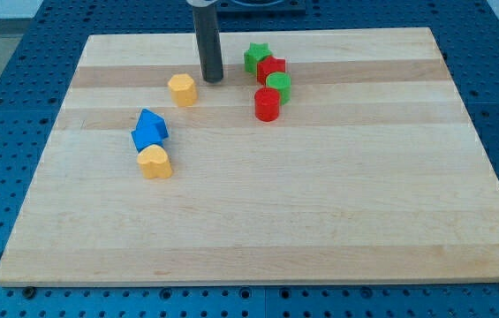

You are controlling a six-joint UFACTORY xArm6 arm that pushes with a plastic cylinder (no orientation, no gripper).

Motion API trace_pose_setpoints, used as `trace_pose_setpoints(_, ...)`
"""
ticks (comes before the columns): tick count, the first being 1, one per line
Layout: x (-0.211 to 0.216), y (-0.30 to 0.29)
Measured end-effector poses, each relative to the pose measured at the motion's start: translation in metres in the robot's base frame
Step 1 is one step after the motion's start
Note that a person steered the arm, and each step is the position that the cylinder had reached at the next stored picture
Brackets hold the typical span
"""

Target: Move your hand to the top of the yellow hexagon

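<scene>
The yellow hexagon (182,89) lies on the wooden board (320,203) in the upper left-centre. My tip (212,79) rests on the board just to the upper right of the hexagon, a small gap away and not touching it. The dark rod rises straight up from there and leaves the view at the top.
A blue block (149,131) and a yellow heart-shaped block (154,162) lie below left of the hexagon. To the right of my tip sit a green star (256,57), a red block (272,69), a green cylinder (278,86) and a red cylinder (267,104).
</scene>
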State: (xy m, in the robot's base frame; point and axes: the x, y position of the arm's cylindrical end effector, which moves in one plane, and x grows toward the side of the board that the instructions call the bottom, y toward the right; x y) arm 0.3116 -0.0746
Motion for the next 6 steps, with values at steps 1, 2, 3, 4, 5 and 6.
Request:
trace_pose_setpoints(1,0.012,-0.009)
trace_pose_setpoints(2,0.013,-0.036)
trace_pose_setpoints(3,0.018,-0.051)
trace_pose_setpoints(4,0.017,-0.052)
trace_pose_setpoints(5,-0.011,-0.052)
trace_pose_setpoints(6,-0.031,-0.064)
